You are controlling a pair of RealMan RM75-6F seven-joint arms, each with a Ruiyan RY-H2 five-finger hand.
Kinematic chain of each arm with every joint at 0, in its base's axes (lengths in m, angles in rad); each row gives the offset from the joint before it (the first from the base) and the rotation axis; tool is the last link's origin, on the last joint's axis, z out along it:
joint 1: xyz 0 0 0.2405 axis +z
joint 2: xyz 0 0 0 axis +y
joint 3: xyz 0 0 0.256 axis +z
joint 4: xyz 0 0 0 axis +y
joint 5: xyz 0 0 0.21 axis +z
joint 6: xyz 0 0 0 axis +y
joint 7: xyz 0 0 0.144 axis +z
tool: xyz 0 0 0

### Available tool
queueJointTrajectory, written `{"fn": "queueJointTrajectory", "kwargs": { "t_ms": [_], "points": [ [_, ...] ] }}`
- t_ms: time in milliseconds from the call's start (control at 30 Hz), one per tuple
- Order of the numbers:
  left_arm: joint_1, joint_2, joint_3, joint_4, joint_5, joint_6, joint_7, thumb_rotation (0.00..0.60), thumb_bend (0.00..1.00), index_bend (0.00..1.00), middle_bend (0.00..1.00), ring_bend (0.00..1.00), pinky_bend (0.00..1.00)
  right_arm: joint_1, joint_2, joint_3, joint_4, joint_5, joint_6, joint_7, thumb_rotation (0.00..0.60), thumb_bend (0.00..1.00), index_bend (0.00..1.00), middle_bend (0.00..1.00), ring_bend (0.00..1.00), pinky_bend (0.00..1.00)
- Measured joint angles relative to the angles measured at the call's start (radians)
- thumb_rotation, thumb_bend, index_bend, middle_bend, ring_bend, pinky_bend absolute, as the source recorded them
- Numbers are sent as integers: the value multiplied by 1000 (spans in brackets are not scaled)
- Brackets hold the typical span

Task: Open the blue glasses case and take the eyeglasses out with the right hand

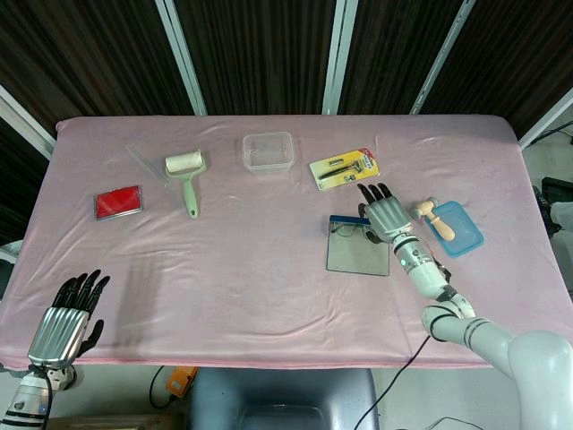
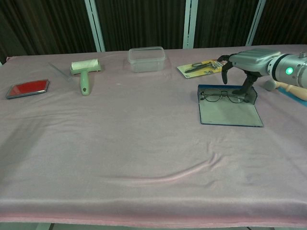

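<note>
The blue glasses case lies open on the pink cloth at the right, its grey lining up and its rear wall standing. The eyeglasses lie along that rear wall. My right hand hovers flat, palm down, over the case's right rear corner. Its fingers are half curled downward, and the thumb points down beside the glasses' right end; it grips nothing. My left hand hangs off the table's front left corner with fingers spread, holding nothing.
A blue tray with a wooden tool lies just right of my right hand. A yellow carded tool pack sits behind the case. Further left are a clear plastic box, a lint roller and a red flat case.
</note>
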Motion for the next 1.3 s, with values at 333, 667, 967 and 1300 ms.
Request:
{"fn": "queueJointTrajectory", "kwargs": {
  "t_ms": [333,667,967,1300],
  "points": [
    [-1,2,0,0,-1,-1,-3,600,431,0,0,0,112,29,-35,35,32,81,-34,-76,600,466,586,94,19,0],
    [-3,1,2,1,-1,-5,-2,600,439,0,0,0,112,44,-66,52,82,153,-66,-121,600,471,601,93,18,0],
    [-4,2,1,1,-2,-6,-2,600,489,0,0,0,112,52,-73,58,84,176,-79,-135,600,524,656,89,19,0],
    [-4,4,4,-2,1,-5,-1,600,732,0,0,0,112,53,-82,55,88,200,-85,-150,600,544,692,102,19,0]
  ]
}}
